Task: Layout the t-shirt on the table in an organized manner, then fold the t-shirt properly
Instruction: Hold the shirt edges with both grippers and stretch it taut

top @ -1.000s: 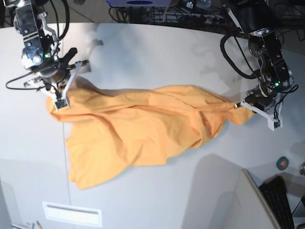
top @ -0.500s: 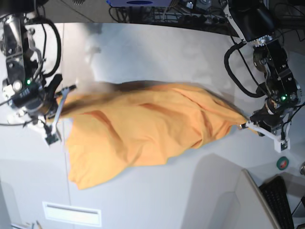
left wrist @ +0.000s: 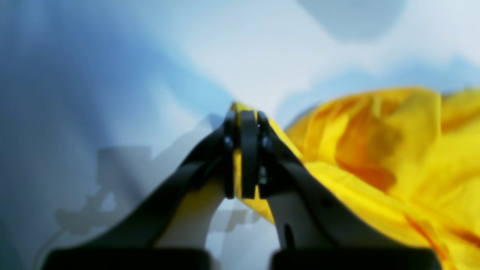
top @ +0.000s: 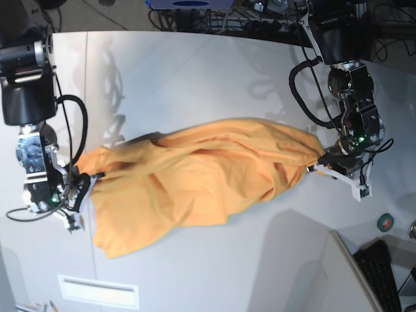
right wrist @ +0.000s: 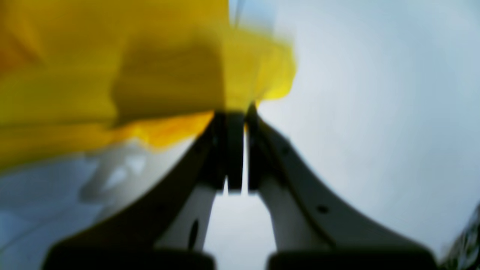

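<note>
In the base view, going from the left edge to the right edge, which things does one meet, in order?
Right end effector shut on one end of the shirt → large orange-yellow soft cotton t-shirt, bunched on the off-white table → left end effector shut on its other end → small green round object.

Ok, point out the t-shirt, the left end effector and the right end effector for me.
t-shirt (top: 195, 175): base view, middle of the bunched cloth.
left end effector (left wrist: 245, 123): left wrist view, fingertips pinching cloth.
right end effector (right wrist: 240, 116): right wrist view, fingertips at the cloth edge.
</note>
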Controlling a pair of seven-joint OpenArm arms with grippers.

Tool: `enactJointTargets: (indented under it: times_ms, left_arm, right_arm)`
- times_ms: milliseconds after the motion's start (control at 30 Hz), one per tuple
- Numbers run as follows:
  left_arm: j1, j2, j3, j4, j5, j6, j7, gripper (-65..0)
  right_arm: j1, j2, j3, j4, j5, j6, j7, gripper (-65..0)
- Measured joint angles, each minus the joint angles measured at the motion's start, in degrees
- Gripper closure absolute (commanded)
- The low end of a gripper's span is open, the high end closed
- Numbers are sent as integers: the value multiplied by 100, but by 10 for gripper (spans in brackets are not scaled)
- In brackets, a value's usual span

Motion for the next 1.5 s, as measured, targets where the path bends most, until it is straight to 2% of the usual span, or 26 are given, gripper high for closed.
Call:
enactJointTargets:
  times_ms: [200, 267, 367, 400, 433, 467, 567, 633, 733, 800, 833, 967, 1067, 1133, 1167, 1300, 1333, 1433, 1500]
  left_arm:
    - [-15, -7, 15, -20, 33, 15, -50, 0]
    - [-13, -15, 15, -20, 33, 15, -46, 0]
    - [-9, -13, 13, -13, 33, 15, -48, 0]
    - [-7, -22, 9, -13, 31, 15, -39, 0]
    - [-7, -22, 7, -17, 26, 15, -44, 0]
    - [-9, -24, -13, -17, 33, 15, -46, 0]
    - [48, -48, -4, -9, 33, 15, -66, 0]
    - [74, -79, 22, -9, 35, 15, -44, 0]
    - [66, -96, 13, -11, 35, 17, -44, 0]
    - [61, -101, 15, -9, 31, 15, -50, 0]
    - [68, -105, 15, -9, 31, 15, -61, 0]
    - [114, -101, 15, -4, 35, 15, -59, 0]
    - [111, -101, 9, -4, 33, 15, -61, 0]
    - [114, -101, -2, -4, 31, 15, -61, 0]
    - [114, -101, -2, -4, 31, 15, -61, 0]
    - [114, -103, -2, -7, 33, 15, -61, 0]
    - [114, -103, 0, -7, 33, 15, -59, 0]
    - [114, -103, 13, -9, 31, 15, -61, 0]
    - [133, -101, 22, 7, 31, 15, -48, 0]
  right_arm:
    - [730, -251, -267, -1499, 20, -26, 1436, 0]
    - [765, -291, -264, -1690, 20, -26, 1499, 0]
    - [691, -214, -195, -1602, 2, -22, 1436, -273]
    - [601, -166, 24, -1425, 55, -22, 1469, -369]
    - [470, -138, 380, -1189, 103, -15, 1545, -420]
    - [295, -122, 782, -885, 149, -11, 1639, -438]
    - [-343, -31, 1843, -326, 348, -17, 2031, -414]
    - [-577, 7, 2107, -442, 459, -68, 2164, -401]
    - [-573, -11, 2116, -1069, 723, 39, 2387, -398]
    - [-503, -39, 2114, -1355, 802, 538, 2732, -398]
    - [-470, -48, 2114, -1456, 905, 619, 2861, -398]
    - [-339, 15, 2124, -1978, 1045, 640, 3154, -396]
    - [-295, 20, 2127, -2055, 1036, 638, 3156, -392]
    - [-297, -2, 2122, -2055, 1036, 638, 3174, -341]
    - [-317, -2, 2122, -2052, 1036, 638, 3182, -291]
    - [-446, 15, 2127, -2022, 1064, 638, 3257, -17]
    - [-494, 26, 2127, -1982, 1093, 658, 3265, 0]
    - [-885, -7, 2131, -1351, 1082, 1058, 3047, 0]
    - [-1338, -87, 2297, -654, 1379, 1080, 2796, 0]
